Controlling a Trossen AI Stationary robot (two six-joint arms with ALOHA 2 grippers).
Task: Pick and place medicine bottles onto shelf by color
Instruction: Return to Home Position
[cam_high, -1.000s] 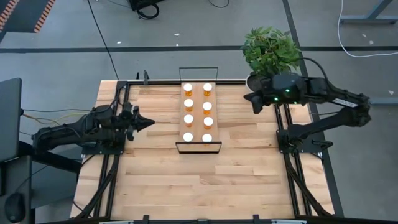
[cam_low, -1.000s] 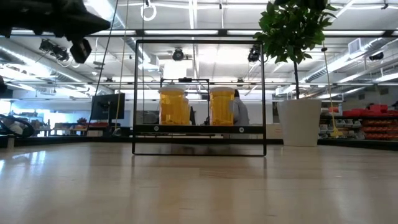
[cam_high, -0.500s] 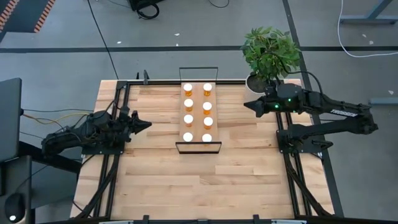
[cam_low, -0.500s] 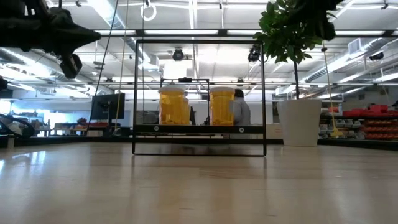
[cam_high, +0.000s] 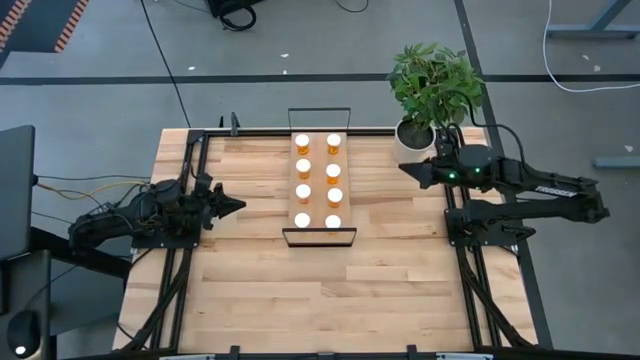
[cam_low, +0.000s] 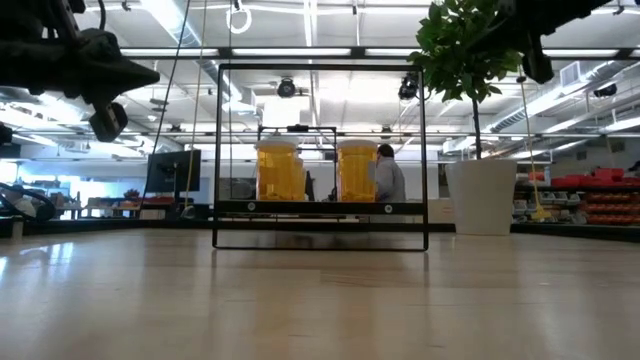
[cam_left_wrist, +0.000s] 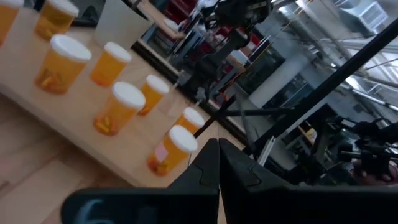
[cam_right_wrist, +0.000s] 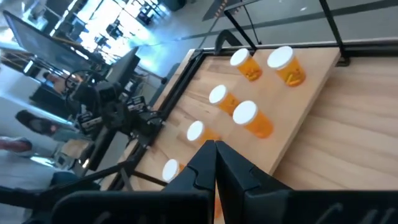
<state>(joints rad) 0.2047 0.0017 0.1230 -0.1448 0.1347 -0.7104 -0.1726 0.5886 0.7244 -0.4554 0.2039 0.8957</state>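
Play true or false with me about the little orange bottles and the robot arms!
1. Eight bottles stand on the shelf, in two rows of four. True.
2. The left gripper holds a bottle. False: it is shut on nothing, off to the shelf's left.
3. One bottle lies on its side. False: every bottle stands upright on the shelf.
4. The right gripper is apart from the shelf, near the plant pot. True.
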